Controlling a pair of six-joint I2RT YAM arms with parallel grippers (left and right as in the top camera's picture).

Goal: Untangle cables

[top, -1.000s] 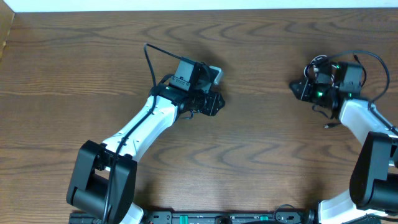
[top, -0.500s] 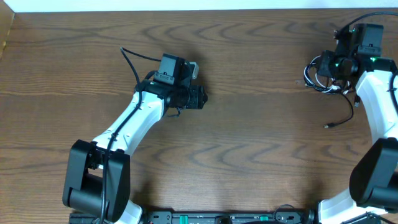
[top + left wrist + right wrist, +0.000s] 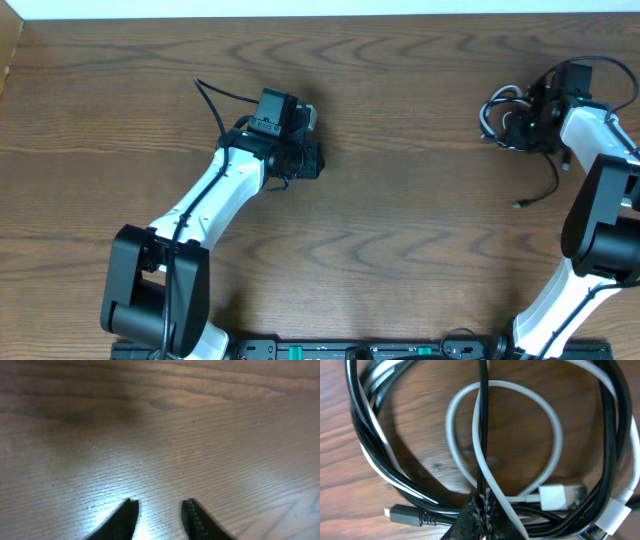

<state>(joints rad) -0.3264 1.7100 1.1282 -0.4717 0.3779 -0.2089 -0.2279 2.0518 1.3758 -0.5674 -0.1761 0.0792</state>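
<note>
right gripper (image 3: 482,504) is clamped shut on the black cable (image 3: 481,435), left gripper (image 3: 160,510) part-open and empty, so I'd lift slowly to slip it free of the white cable (image 3: 452,430) loop.

Left gripper (image 3: 160,510): two dark tips rise from the bottom edge, jaws parted, well above the surface.
Gap: bare wood grain shows between the jaws.
Desk (image 3: 190,420): brown wood, bright glare by the tips, darker shade upper left.

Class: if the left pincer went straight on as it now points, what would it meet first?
Probably just the bare wooden table; nothing else lies ahead of the left pincer in its wrist view.
</note>
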